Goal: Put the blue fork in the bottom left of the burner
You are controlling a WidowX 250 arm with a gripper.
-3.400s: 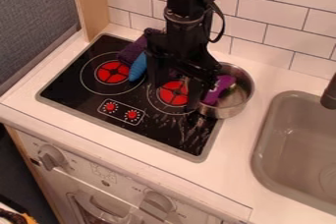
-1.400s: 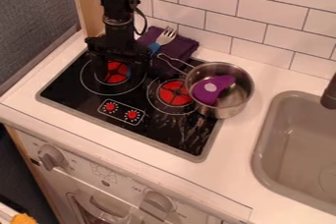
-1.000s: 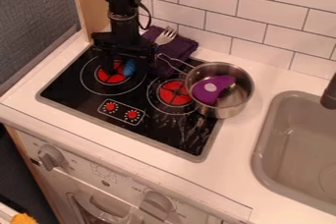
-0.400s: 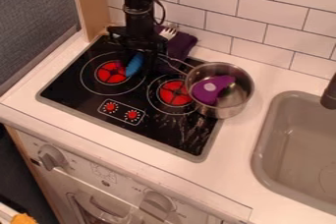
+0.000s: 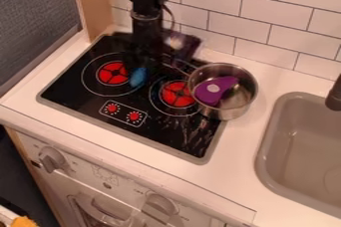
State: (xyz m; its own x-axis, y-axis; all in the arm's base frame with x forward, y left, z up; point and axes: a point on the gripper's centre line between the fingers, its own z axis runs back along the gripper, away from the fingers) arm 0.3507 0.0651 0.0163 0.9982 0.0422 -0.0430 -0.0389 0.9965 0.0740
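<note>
Here, blue fork [image 5: 138, 77] (blurred) overlaps left burner's [image 5: 114, 73] edge.

Black, boxy-jointed arm [image 5: 146, 9] with 1 thin black looping cable.

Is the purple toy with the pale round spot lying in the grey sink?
No, the purple toy lies inside the round silver metal pot at the right side of the black stovetop.

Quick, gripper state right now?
Gripper: over the stove, by the blue fork; it's closing on the fork.
</note>
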